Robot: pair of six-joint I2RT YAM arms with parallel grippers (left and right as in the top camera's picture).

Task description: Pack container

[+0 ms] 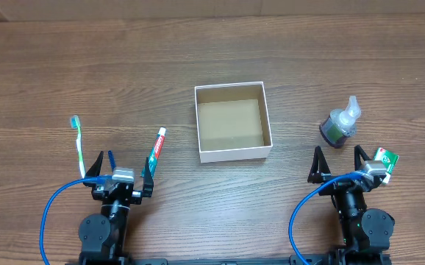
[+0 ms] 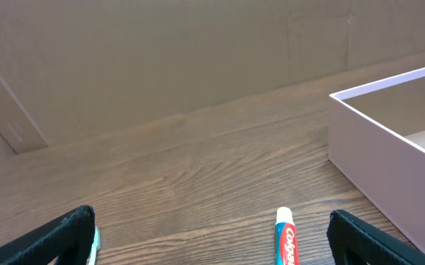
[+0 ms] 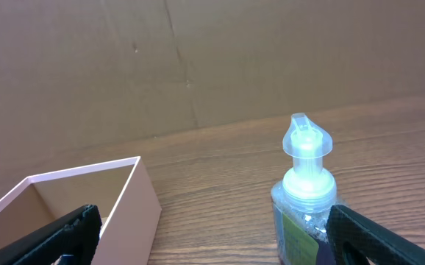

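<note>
Centre of brown wooden desk (image 1: 65,66): white-walled shallow square cardboard box (image 1: 233,154), empty, between arms. Left claw (image 1: 129,166) spread wide, right claw (image 1: 338,162) likewise. Red-white-green toothpaste tube (image 1: 156,148) just ahead of left claw, long axis pointing away, cap far end; left arm nearer, likely first pick

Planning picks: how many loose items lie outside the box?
5: toothbrush far left, dark blue stick-like item at the left gripper, toothpaste left of the container, pump bottle right of it, green packet partly under the right gripper.

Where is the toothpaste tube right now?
Overhead view: the toothpaste tube lies left of the container, between it and the toothbrush, just ahead of the left pincer.
</note>
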